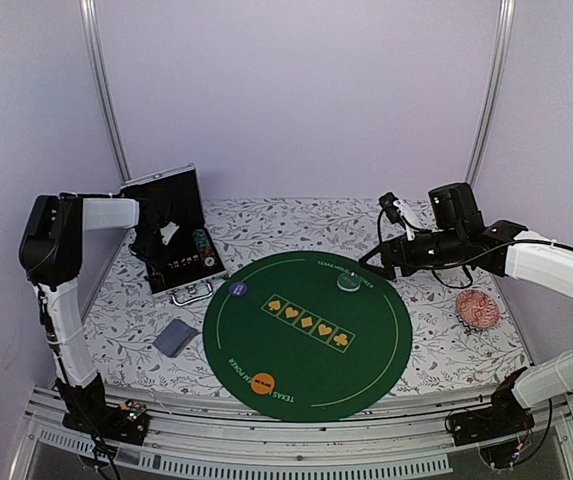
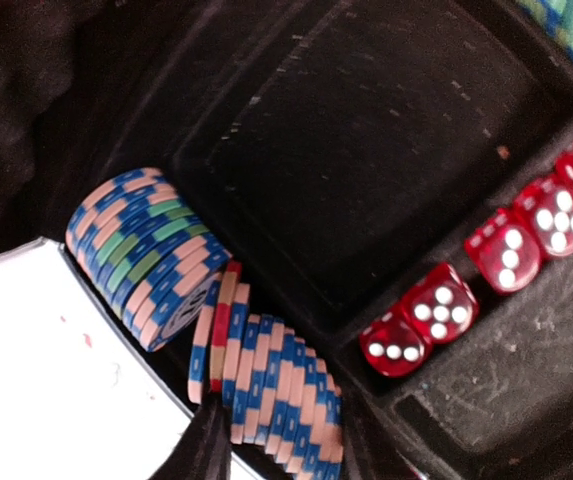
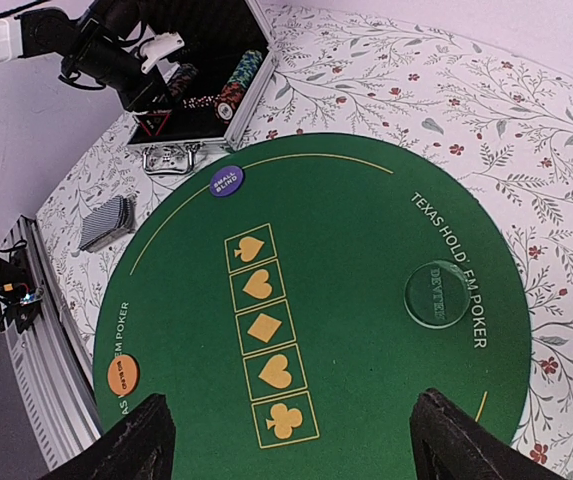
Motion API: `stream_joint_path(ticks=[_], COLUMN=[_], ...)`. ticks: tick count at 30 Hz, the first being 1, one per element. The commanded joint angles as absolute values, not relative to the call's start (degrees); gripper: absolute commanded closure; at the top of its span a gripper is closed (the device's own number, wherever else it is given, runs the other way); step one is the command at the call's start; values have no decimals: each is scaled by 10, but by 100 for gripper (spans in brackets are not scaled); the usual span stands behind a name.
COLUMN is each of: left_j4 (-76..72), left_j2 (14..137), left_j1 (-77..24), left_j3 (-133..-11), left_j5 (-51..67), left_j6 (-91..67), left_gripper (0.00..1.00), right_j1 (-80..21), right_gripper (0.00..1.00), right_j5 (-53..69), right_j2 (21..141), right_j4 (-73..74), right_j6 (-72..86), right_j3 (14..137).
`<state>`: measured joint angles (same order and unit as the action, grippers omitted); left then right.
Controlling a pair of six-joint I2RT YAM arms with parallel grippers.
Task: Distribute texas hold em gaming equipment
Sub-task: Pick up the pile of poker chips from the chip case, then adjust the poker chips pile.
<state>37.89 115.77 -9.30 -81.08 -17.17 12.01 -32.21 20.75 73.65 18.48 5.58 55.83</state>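
Since your left gripper (image 2: 284, 445) is down in the open case (image 1: 171, 195) with its dark fingers (image 2: 204, 450) either side of the leaning row of blue-and-pink chips (image 2: 276, 390), I'd guess the step is pulling a stack out to deal onto the green mat (image 1: 366, 350). Can't tell if the jaws are actually pinching yet, since only slivers of the fingers show at the bottom of the left wrist view. I'd make sure both pads bear on the row's flat end faces, not the rims, then lift straight up. The row is tilted and seems to touch the second stack (image 2: 146, 255) beside it, so a crooked pull could fan chips out or drag that neighbour. Stay off the red dice (image 2: 436, 310) in the next slot too. Your right gripper (image 3: 288, 420) is spread wide with nothing in it, hovering over the mat. The left wrist view gives you chips and dice up close, which the overhead shrinks to specks. The overhead is the only one showing both arms at once, and it shows the cards (image 1: 176, 337) just off the mat and the orange disc (image 1: 262, 383) near its front edge. The right wrist view lets you read the clear disc (image 3: 438, 293) and purple small-blind button (image 3: 226, 181).
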Motion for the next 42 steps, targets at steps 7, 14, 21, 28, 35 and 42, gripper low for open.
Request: stream_joint_path(ticks=[7, 14, 21, 28, 35, 42], left_j4=[351, 318, 266, 132, -17, -89], left_j2=[1152, 1055, 930, 844, 899, 975], left_j1=[-90, -84, -91, -207, -355, -436], left_j3=[-805, -803, -778, -703, -686, -715], left_j5=[-105, -112, 15, 176, 282, 337], left_j6=[108, 49, -57, -226, -372, -437], left_gripper=[100, 100, 100, 100, 100, 100], right_j1=[-320, -320, -320, -321, -403, -484], right_gripper=[16, 16, 16, 19, 24, 25], right_j5=[214, 213, 199, 172, 94, 63], right_j2=[728, 723, 717, 713, 718, 765], right_j4=[188, 192, 198, 200, 139, 78], right_j6=[62, 62, 55, 40, -34, -163], right_j3=[553, 558, 570, 589, 605, 605])
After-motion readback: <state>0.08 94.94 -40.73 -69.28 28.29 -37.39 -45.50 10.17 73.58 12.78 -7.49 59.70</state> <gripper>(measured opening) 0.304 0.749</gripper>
